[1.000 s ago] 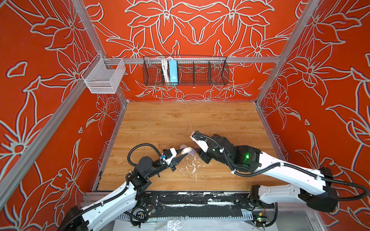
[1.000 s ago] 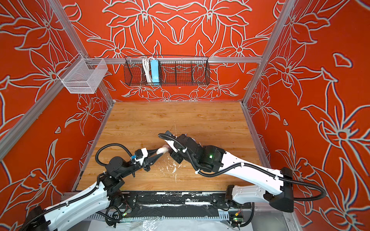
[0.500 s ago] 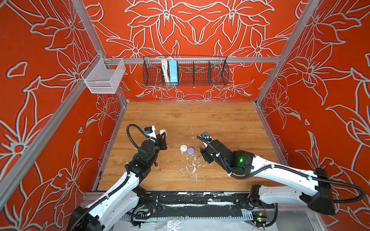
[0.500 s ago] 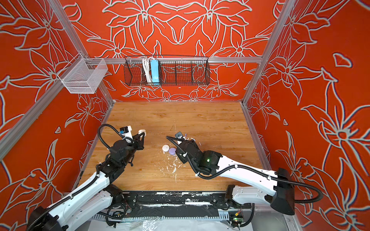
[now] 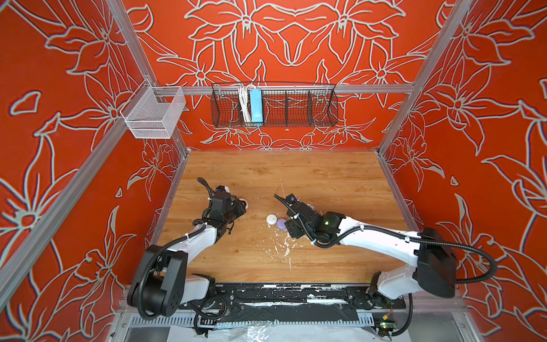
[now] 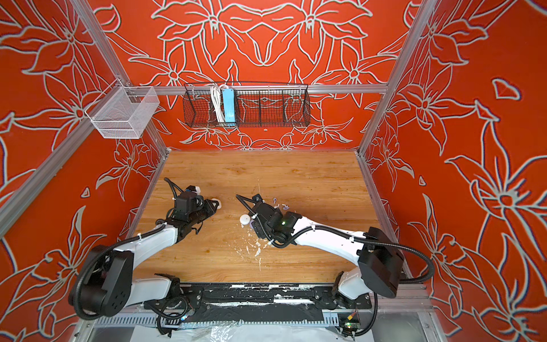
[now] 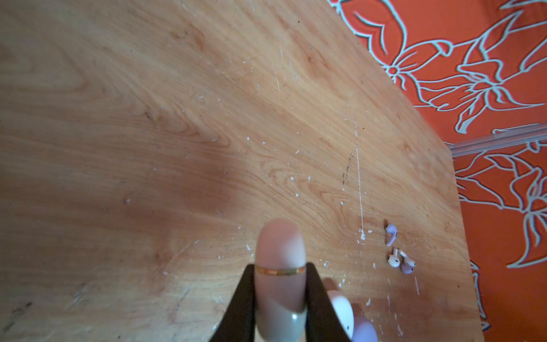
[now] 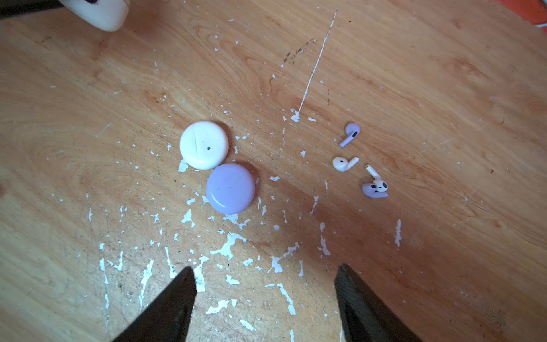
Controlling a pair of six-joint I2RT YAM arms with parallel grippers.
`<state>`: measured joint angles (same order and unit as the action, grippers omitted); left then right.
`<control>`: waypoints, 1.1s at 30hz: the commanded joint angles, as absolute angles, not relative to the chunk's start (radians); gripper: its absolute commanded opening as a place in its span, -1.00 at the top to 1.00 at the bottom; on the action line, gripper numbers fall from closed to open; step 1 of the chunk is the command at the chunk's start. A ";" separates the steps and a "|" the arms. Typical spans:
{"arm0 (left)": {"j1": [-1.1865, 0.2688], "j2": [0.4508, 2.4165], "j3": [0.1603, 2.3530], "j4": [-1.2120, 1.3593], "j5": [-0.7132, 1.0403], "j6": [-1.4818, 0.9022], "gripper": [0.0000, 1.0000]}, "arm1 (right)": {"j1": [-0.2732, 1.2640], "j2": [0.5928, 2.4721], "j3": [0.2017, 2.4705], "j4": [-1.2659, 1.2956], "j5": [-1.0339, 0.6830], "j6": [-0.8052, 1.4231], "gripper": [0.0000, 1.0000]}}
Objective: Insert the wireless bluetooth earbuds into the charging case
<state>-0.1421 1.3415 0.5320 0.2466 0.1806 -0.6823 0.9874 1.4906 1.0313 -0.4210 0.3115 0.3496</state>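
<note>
Orange walls with pale flower outlines close in a wooden worktop point(image 5: 325, 177); white paint flecks point(image 8: 228, 245) speckle its near middle. On the back wall at 12 o'clock hangs a black wire basket point(image 5: 273, 106) with a blue power strip point(image 5: 256, 106) in it; a white mesh basket point(image 5: 154, 114) hangs at 10 o'clock.

Left claw point(image 7: 280, 268) is clamped on a cream case point(image 7: 279, 242) with a thin gold band, one black finger on each side of it; in both top views it sits toward 9 o'clock of the worktop's middle. Right claw point(image 8: 265, 268) stands wide apart with nothing between its fingers, poised over the flecks and short of the cases.

Near the middle lie a white case point(image 5: 271, 219) and a lavender case point(image 5: 281, 224), both shut, flat and touching; the lavender one is at 4 o'clock of the white one.

Four earbuds lie loose on the bare wood, toward 2 o'clock of those two cases and apart from them; none sits in a case. One lavender earbud point(image 8: 351, 133) lies alone; a white earbud point(image 8: 343, 163) lies near it without touching; a second white earbud point(image 8: 376, 182) rests against a second lavender earbud point(image 8: 370, 192).
</note>
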 commanded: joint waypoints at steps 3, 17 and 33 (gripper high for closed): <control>-0.127 1.418 0.560 0.273 0.266 -0.748 1.00 | 0.979 1.579 1.109 -0.431 0.225 0.373 -0.61; -0.109 1.443 0.559 0.168 0.169 -0.797 0.83 | 0.949 1.804 1.252 -0.499 0.197 0.290 -0.71; -0.092 1.392 0.570 0.125 0.126 -0.786 -0.49 | 0.937 1.774 1.226 -0.402 0.157 0.181 -0.60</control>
<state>-0.0978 1.4315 0.5476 0.1452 0.1490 -0.7937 0.9417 1.8053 1.2274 -0.4301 0.1810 0.2344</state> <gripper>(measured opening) 0.736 0.802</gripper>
